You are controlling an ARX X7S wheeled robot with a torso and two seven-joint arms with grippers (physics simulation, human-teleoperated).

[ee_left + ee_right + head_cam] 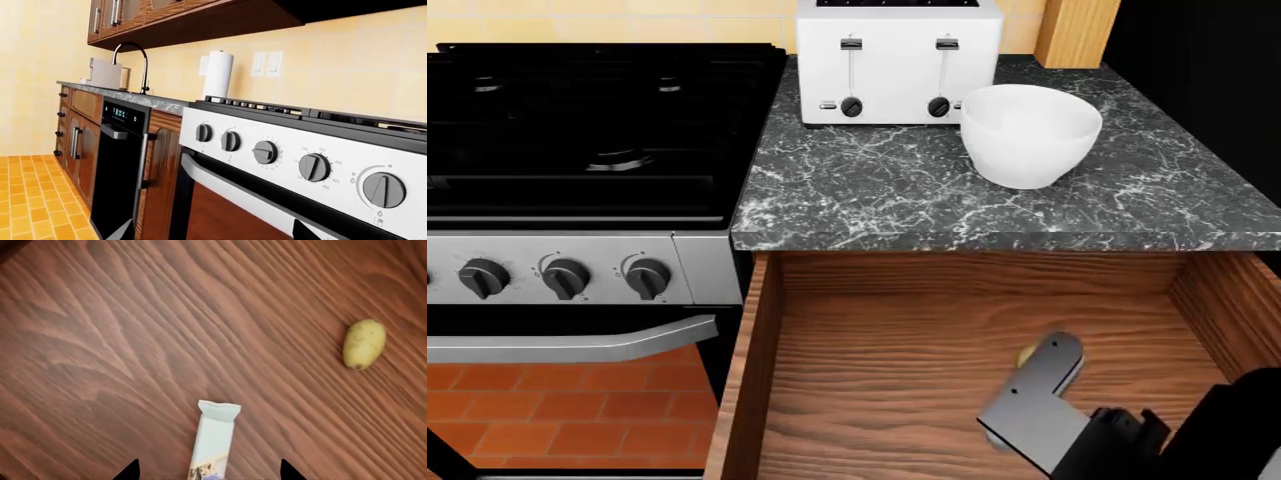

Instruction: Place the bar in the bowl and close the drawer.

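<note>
White-wrapped bar (213, 440) below right fingers (128, 471)

The white bowl (1030, 134) stood on the dark marble table (868, 195), just beside the white toaster (898, 60), off the corner by its lever. Below the table's front edge the wooden drawer (881, 370) stood pulled out. Over its floor hung the right end effector (1034, 395), grey and black, half hiding a small yellowish thing (1026, 357). Beside the table stood a black stove (594, 130), knobs (566, 278) on its front.
</note>
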